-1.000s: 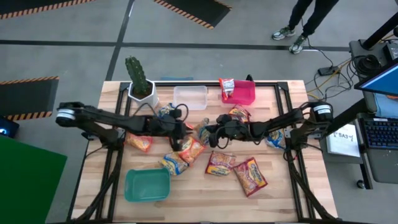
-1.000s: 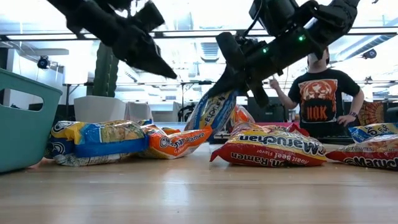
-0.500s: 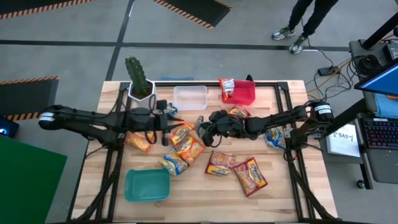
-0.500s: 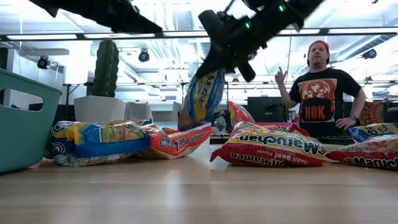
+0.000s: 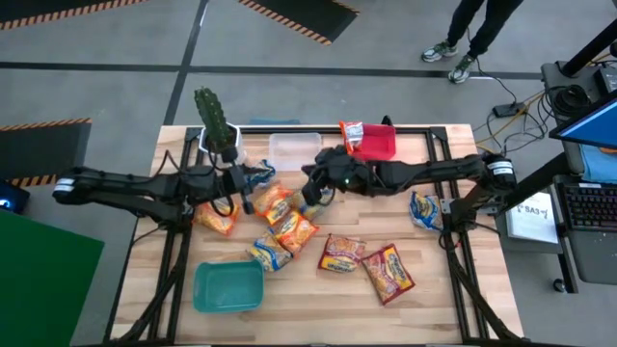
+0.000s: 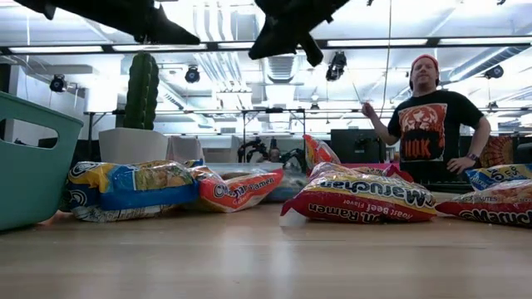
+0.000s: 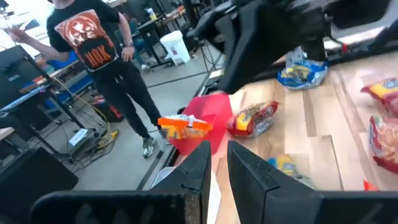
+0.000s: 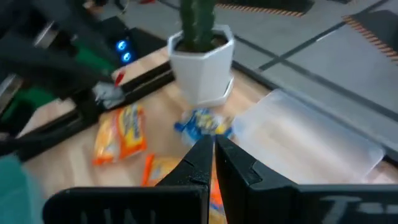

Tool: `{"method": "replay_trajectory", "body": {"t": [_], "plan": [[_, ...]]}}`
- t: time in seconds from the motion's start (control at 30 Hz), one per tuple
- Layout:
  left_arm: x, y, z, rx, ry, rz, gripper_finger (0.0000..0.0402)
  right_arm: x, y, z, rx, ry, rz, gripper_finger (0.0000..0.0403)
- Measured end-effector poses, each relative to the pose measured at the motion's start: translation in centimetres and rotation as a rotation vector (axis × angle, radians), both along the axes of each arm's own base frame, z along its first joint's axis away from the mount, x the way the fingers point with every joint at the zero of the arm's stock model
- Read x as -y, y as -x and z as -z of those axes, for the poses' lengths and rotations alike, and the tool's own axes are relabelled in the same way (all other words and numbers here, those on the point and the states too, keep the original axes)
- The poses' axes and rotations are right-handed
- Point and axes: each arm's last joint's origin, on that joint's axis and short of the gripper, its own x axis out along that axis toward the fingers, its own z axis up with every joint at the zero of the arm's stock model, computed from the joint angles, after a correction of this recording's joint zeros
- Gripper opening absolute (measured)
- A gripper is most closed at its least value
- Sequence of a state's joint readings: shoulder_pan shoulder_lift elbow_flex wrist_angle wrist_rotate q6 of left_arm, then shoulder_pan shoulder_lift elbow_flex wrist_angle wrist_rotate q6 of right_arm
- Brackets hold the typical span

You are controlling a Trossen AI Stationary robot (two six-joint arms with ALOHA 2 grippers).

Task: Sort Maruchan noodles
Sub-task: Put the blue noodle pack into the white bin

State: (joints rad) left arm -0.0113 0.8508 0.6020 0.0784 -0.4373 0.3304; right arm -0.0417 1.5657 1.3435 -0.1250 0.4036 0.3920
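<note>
About 10 packets (image 5: pixel 339 253) lie scattered mid-table, with 1 more draped on the red bin (image 5: pixel 383 146). The right gripper (image 5: pixel 313 190) hangs high beside the clear bin (image 5: pixel 294 150), fingers pressed together. It is holding no packet. The left gripper (image 5: pixel 243 196) is narrowly parted and empty, and waits near the cactus (image 5: pixel 214 116).

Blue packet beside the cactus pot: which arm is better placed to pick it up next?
Left, probably. The left gripper hangs right beside the blue packet by the cactus pot, jaws slightly apart and empty. The right gripper is farther off, jaws shut.
</note>
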Motion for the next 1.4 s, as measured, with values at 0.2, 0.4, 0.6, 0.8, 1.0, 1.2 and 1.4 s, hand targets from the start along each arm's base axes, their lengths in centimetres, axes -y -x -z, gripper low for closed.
{"method": "replay_trajectory", "body": {"t": [0.2,0.4,0.6,0.8,1.0,1.2,1.4], "plan": [[0.0,0.4,-0.1,-0.004,0.015,-0.002,0.0037,1.3,0.0,1.3,-0.093,-0.044,0.011,0.0008],[0.3,-0.4,1.3,-0.079,0.036,0.092,0.0037,1.8,1.2,3.7,-0.292,-0.152,0.096,0.0009],[0.5,-3.1,3.9,-0.216,0.028,0.232,0.0037,1.6,2.5,6.4,-0.407,-0.196,0.136,0.0009],[0.0,-5.7,5.3,-0.306,0.024,0.215,0.0037,2.1,3.9,10.8,-0.483,-0.219,0.243,0.0009],[-0.2,-7.6,5.6,-0.355,0.030,0.211,0.0037,2.6,5.5,15.2,-0.516,-0.214,0.338,0.0009],[-0.2,-8.3,6.6,-0.403,0.023,0.214,0.0037,1.9,5.3,17.0,-0.445,-0.269,0.261,0.0009],[-0.3,-8.7,7.4,-0.427,0.018,0.214,0.0037,0.0,4.1,16.9,-0.409,-0.340,0.089,0.0009]]}}
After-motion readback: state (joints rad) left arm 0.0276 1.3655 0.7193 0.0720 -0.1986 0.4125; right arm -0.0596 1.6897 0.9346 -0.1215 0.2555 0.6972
